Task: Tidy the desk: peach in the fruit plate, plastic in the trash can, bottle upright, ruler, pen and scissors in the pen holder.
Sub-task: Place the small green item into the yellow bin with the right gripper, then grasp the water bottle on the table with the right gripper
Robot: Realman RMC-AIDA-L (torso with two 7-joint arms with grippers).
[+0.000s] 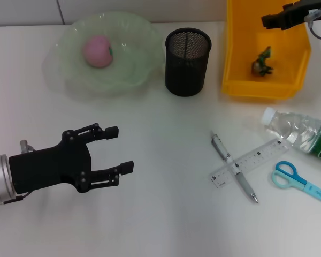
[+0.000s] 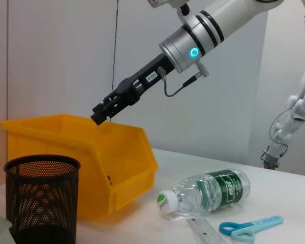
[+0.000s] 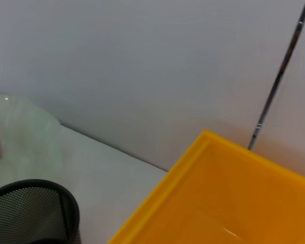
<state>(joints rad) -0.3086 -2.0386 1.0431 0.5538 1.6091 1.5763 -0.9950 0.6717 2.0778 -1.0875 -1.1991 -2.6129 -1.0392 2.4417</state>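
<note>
The bottle (image 1: 302, 133) lies on its side on the tabletop (image 1: 160, 214), light, slick, crushable; best gripped mid-body. Right tool (image 1: 272, 20) hovers over the yellow bin (image 1: 232, 69), fingers partly open, empty. Left tool (image 1: 120, 150) spread open, empty

A: Worktop (image 1: 166, 176) centre is open between left gripper (image 1: 120, 150) and pen (image 1: 234, 167).

B: Right side crowded: ruler (image 1: 250, 163) crosses pen, scissors (image 1: 299, 181) and bottle (image 1: 305, 134) close by. Right gripper (image 1: 273, 20) over the yellow bin (image 1: 246, 85).
</note>
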